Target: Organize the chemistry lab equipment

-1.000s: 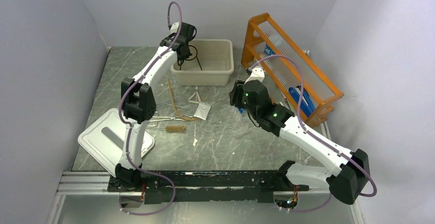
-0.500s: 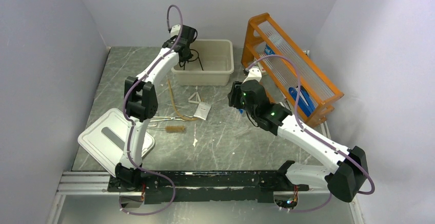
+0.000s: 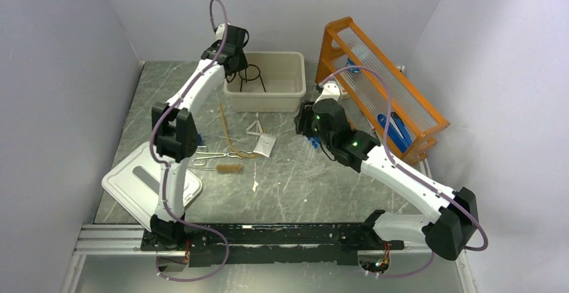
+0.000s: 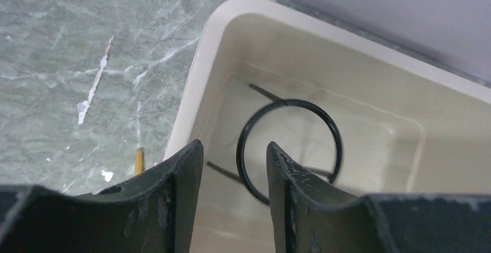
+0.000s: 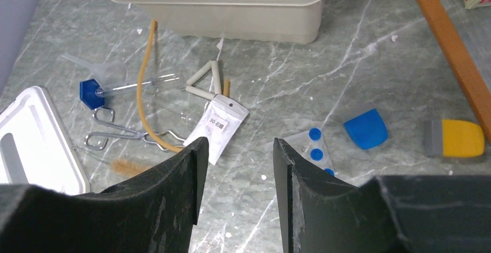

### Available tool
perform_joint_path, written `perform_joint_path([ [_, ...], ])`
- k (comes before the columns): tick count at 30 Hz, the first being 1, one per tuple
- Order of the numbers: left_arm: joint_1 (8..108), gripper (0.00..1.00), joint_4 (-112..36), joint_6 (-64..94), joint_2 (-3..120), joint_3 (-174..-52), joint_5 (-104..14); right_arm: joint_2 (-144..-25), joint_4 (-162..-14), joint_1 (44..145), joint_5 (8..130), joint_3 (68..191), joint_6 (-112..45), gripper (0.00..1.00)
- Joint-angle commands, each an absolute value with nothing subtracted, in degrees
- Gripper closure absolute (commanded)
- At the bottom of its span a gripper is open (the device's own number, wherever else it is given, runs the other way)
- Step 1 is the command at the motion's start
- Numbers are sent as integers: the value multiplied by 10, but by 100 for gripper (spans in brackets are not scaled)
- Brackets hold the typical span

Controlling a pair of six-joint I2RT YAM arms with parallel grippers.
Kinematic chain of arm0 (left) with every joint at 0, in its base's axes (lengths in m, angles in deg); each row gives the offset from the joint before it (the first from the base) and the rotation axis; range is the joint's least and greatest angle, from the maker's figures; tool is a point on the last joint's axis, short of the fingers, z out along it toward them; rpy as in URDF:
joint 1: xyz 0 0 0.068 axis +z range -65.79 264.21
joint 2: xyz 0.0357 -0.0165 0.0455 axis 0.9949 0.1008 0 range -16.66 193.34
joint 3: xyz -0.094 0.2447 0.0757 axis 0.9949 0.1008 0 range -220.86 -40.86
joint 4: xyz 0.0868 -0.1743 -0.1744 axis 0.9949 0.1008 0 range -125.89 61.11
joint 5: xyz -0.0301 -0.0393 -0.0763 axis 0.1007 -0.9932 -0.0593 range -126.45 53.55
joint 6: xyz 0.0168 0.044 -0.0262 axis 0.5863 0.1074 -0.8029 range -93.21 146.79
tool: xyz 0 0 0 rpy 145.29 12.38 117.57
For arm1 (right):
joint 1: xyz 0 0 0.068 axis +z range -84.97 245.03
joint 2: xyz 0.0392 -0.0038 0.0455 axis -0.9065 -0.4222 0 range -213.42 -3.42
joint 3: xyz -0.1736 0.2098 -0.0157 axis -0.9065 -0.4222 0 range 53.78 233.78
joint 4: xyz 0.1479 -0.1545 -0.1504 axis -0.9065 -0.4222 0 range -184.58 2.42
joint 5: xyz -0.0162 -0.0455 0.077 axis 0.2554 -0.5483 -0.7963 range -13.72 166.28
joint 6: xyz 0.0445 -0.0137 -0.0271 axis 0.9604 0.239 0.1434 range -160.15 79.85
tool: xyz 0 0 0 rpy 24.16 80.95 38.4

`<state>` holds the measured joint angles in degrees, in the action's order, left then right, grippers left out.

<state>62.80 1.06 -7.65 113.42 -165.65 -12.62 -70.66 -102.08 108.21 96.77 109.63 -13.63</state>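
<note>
Since one second earlier, the left gripper (image 3: 236, 65) has parted its jaws and lifted toward the left rim of the beige plastic tub (image 3: 268, 102). It has left the black wire tripod ring (image 4: 292, 101) standing inside the tub, and its jaws are now spread with nothing between them. Well in front of the tub and to its left lies the flat white lid (image 3: 144, 186). Closer to the tub come the brown-bristled brush (image 3: 230, 168), the metal tongs (image 3: 208, 157), the white packet (image 3: 264, 145) and the white triangle (image 3: 255, 129). The tan rubber tube (image 3: 227, 132) runs from the tongs toward the tub's front wall. In front of the tub's right corner, the right gripper (image 5: 236, 143) hovers with jaws spread and empty, just beside the blue-capped tubes (image 5: 315, 149). Right of the tub stands the orange wooden rack (image 3: 402, 98).
</note>
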Motion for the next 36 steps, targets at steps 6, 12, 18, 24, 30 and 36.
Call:
perform_joint_path([
  [6,643,36,-15,13,915,-1550,-161,-777,-1006,1085,886,1142,-147,49],
  [12,664,22,-12,50,777,-1390,-234,-848,-1003,1107,835,1171,-141,49],
  [18,667,22,-3,74,649,-1173,-252,-917,-999,1146,837,1198,-133,49],
  [24,669,30,-35,33,551,-993,-267,-982,-995,1166,832,1227,-123,51],
  [30,683,35,-60,-36,542,-915,-218,-1014,-972,1171,820,1229,-105,54],
  [36,710,30,-97,-88,582,-890,-217,-1022,-963,1178,818,1225,-94,54],
])
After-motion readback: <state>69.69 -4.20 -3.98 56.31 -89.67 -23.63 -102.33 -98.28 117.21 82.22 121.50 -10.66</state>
